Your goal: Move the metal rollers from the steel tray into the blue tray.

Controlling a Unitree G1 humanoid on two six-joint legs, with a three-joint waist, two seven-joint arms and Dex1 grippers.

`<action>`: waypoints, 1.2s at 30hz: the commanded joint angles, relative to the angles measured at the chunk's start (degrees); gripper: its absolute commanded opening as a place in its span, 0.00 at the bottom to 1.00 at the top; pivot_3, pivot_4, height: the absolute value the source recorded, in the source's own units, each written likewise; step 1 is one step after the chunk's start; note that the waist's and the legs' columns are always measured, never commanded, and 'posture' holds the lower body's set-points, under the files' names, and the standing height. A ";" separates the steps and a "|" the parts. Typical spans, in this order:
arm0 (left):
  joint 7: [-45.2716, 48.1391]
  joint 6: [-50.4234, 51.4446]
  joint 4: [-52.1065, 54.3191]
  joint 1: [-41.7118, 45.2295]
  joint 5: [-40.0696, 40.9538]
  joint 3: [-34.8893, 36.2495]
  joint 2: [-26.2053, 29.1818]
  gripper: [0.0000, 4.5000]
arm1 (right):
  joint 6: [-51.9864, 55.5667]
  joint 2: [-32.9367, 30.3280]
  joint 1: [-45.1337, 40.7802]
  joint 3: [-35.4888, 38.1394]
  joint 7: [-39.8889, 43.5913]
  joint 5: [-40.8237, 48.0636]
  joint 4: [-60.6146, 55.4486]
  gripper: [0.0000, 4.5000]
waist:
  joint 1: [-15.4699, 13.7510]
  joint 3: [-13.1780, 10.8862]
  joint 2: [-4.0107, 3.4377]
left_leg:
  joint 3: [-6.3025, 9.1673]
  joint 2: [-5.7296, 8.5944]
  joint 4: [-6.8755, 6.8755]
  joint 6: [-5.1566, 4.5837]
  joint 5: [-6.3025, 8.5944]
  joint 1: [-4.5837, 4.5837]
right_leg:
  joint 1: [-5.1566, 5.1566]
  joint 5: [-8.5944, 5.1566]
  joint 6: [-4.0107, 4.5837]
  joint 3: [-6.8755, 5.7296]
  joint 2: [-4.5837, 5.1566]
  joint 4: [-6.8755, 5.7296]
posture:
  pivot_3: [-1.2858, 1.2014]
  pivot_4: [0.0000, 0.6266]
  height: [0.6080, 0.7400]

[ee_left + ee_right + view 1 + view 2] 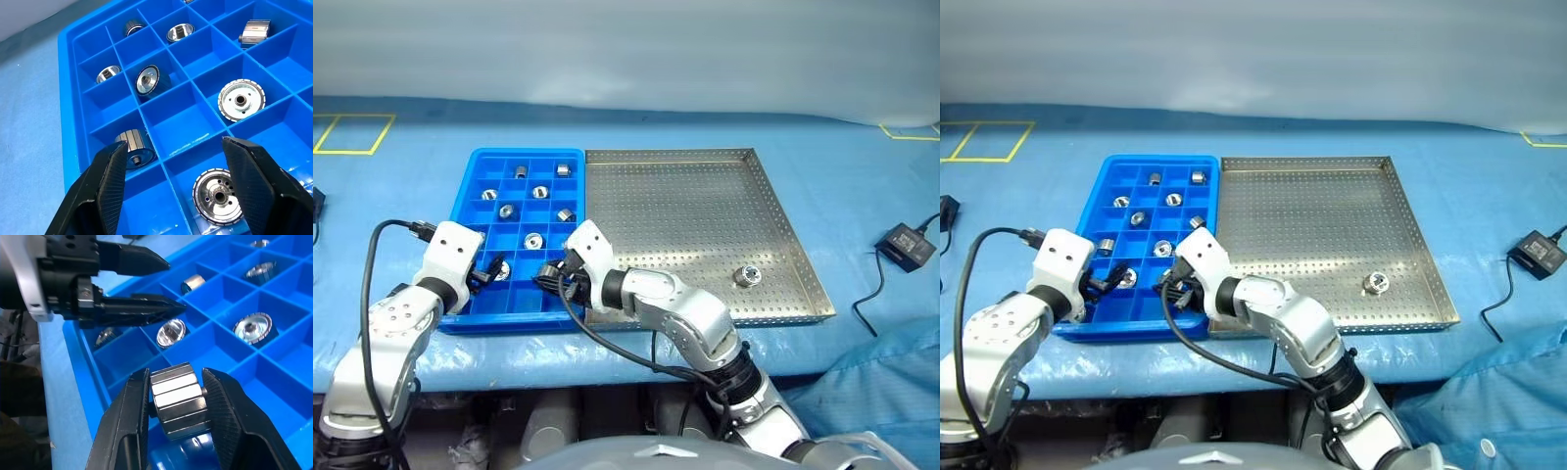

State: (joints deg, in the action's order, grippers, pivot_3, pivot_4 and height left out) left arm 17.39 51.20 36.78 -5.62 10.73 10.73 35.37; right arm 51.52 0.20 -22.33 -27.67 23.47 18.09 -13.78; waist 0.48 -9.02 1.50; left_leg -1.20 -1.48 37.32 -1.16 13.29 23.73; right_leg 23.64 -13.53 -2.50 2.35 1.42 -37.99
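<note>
Steel still carries one roller: in the left eye view a single metal roller (747, 276) stands on the perforated floor of the steel tray (705, 155), near its front right corner, well apart from both arms. Just beside it on the left lies the blue tray (476, 186), with rollers (540, 192) already parked one to a compartment, so most of the job looks done. The right gripper (548, 278) reaches across over the blue tray's front rows, while the left gripper (495, 271) hangs over the same rows from the other side.

The right eye view shows the same layout, with a black power adapter (1537, 252) lying on the blue table cover (1038, 166) off to the right, clear of the work.

From the left wrist view, the left fingers (110, 178) stand wide apart and hold nothing; below them are filled cells and an empty cell between, likely kept clear of the delivery.

In the right wrist view the right fingers (128, 421) are clamped on a faceted roller (178, 399), gripped across its flat ends, so it lies on its side between the fingers. It hangs above an empty compartment, with the other gripper's fingers (146, 308) near, so crowding is the risk.
</note>
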 commanded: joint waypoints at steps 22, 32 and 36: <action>0.82 0.78 4.74 -1.29 1.16 1.77 -2.05 0.74 | -9.86 4.05 -5.00 -4.70 6.65 -3.16 6.69 0.78 | -0.96 0.00 0.01 | 0.09 -0.04 -0.10 0.07 -0.03 -0.01 | 0.02 -0.01 0.03 -0.09 0.02 -0.01 | 0.57 0.24 1.00; 11.79 -5.49 9.00 1.83 18.53 6.99 -6.71 0.74 | -3.57 -8.69 -1.58 15.82 -2.28 -5.17 -11.04 0.78 | -2.29 0.03 0.05 | 0.23 0.02 -0.05 0.07 -0.01 0.01 | -0.09 -0.18 0.34 -0.25 0.26 0.15 | 0.56 0.24 1.00; 15.52 -6.84 7.29 2.76 20.88 0.59 -6.13 0.74 | 0.13 -20.21 2.85 18.06 -5.11 -11.13 -12.49 0.78 | -2.13 0.02 0.03 | 0.13 0.09 -0.06 0.04 -0.02 0.05 | -0.07 -0.25 0.45 -0.18 0.20 0.14 | 0.53 0.24 1.00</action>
State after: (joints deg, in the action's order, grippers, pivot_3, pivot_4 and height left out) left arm 31.07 45.73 43.35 -3.62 30.09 13.77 29.07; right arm 50.41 -18.75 -19.92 -11.06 19.44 8.83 -23.59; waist -1.65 -9.00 1.53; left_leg -1.13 -1.40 37.25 -1.14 13.28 23.79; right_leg 23.61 -13.78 -2.06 2.22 1.59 -37.85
